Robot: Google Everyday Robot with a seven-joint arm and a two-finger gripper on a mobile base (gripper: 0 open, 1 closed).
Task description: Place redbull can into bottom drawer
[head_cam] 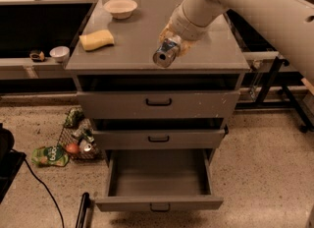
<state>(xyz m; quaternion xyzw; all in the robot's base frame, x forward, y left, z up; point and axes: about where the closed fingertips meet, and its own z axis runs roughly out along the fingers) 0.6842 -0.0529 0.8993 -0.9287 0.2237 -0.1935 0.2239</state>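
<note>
One gripper (172, 45) holds the redbull can (164, 56) above the cabinet top (132, 42).

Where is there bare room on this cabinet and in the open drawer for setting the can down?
The bottom drawer is open, its whole floor bare. The cabinet top is free between the yellow sponge and the tool, which grips the redbull can above the front edge. The bowl crowds the rear left.

Seemingly head-high, facing cabinet (132, 45); jaws upper-centre.
</note>
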